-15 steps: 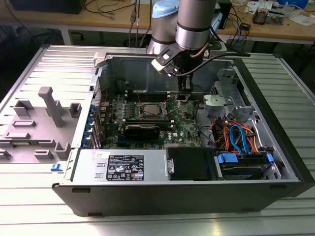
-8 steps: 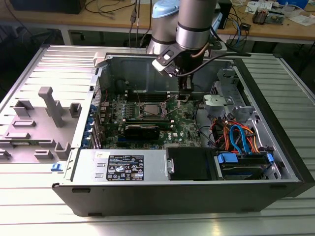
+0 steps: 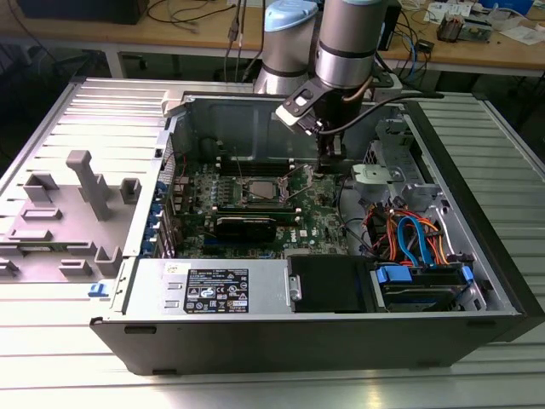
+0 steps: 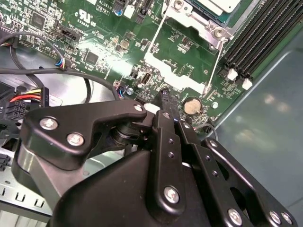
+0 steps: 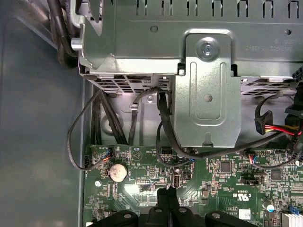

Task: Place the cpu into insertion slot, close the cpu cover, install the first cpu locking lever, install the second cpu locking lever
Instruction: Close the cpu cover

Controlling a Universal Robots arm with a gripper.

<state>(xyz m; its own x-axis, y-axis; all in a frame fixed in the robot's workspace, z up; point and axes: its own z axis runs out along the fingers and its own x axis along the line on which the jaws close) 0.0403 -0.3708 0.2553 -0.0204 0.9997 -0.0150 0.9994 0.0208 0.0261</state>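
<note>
The insertion slot (image 3: 259,190) is the silver-rimmed square socket in the middle of the green motherboard (image 3: 319,217). In the second wrist view the cpu (image 4: 221,4) shows as a pale metal top inside the socket, with the silvery cpu cover (image 4: 201,23) framing it. Two thin wire locking levers (image 4: 215,61) run out from the socket's sides. My gripper (image 3: 326,167) hangs low over the board on the exterior view's right of the socket. Its black fingers are shut with nothing between them, the gripper's (image 4: 164,96) tip close to a coin battery (image 4: 191,105). The first wrist view has the gripper (image 5: 168,193) just above the board.
Black memory slots (image 4: 258,33) lie beside the socket. A grey metal drive bracket (image 5: 203,90) and loose black cables (image 5: 102,118) stand close to the gripper. Coloured cables (image 3: 409,239) and a drive fill the case on the exterior view's right. Grey plastic fixtures (image 3: 85,183) sit outside the case.
</note>
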